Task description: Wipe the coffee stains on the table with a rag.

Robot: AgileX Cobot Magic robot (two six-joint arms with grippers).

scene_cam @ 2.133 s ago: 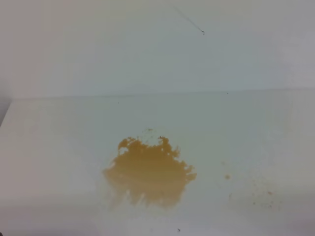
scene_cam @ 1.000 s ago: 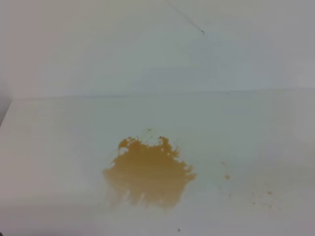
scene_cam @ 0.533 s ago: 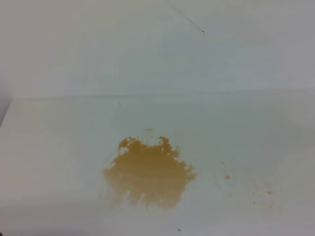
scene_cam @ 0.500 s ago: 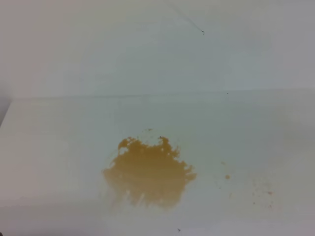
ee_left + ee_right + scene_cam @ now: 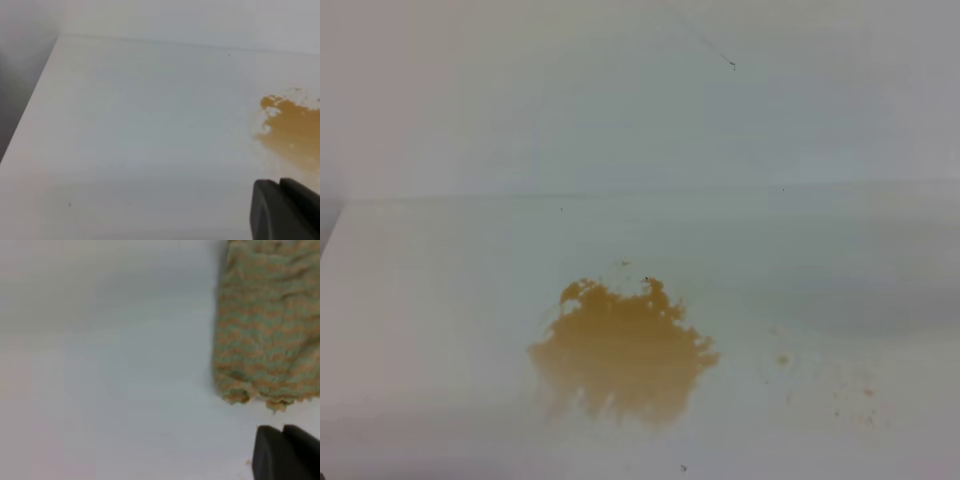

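The coffee stains [image 5: 620, 350] form an orange-brown blotch with ragged edges at the front middle of the white table [image 5: 440, 300]. A few tiny specks [image 5: 782, 359] lie to its right. Neither arm shows in the exterior high view. The left wrist view catches the blotch [image 5: 295, 130] at its right edge, above a dark part of my left gripper [image 5: 285, 212] in the bottom right corner. In the right wrist view the beige, nubbly rag [image 5: 270, 325] lies flat on the table, a short way beyond a dark part of my right gripper [image 5: 285, 452]. Neither view shows how the jaws stand.
A white wall [image 5: 620, 100] with a thin dark scratch [image 5: 715, 50] rises behind the table. The table's left edge [image 5: 30, 110] drops off to a dark gap.
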